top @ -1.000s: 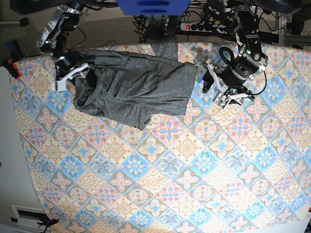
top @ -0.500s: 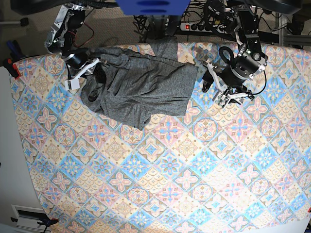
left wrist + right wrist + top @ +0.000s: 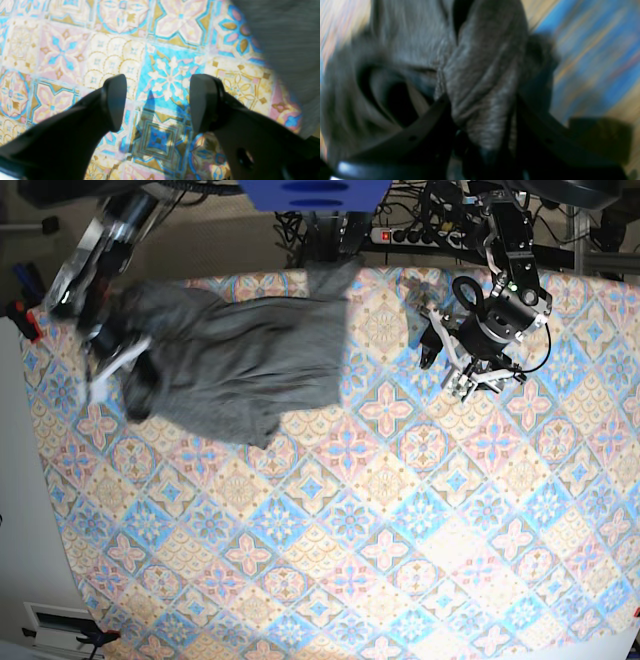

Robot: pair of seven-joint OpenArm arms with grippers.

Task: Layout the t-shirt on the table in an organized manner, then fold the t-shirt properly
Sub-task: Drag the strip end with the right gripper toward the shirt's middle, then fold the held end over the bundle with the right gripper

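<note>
Right tool (image 3: 112, 358) is clenching a bunched fold of the t-shirt (image 3: 235, 365): in the right wrist view the grey fabric (image 3: 480, 82) is pinched between the two dark fingers (image 3: 437, 120), heavily blurred by motion. A second ago that tool was standing wide beside the shirt's edge; now it is closed on the cloth and dragging it toward 9 o'clock in the base view.

T-shirt is lying on the tabletop (image 3: 400, 530) at about 10–11 o'clock of the base view, still crumpled, one bit hanging over the far edge at 12. Compared with the earlier frames the whole garment is sitting further toward 9 o'clock: its 3 o'clock edge, which was just beside the left tool, is now well apart from it, with bare patterned cloth showing between them. Shirt outline is keeping about the same width.

Left tool (image 3: 462, 370) is released, hovering over the tabletop at about 1–2 o'clock, nothing between the fingers (image 3: 115, 100). In the left wrist view only tile pattern (image 3: 160, 82) is showing in the gap, with a grey corner of the shirt (image 3: 287, 42) at 1 o'clock of that view. Its pose is matching the earlier frames, no visible shift.
</note>
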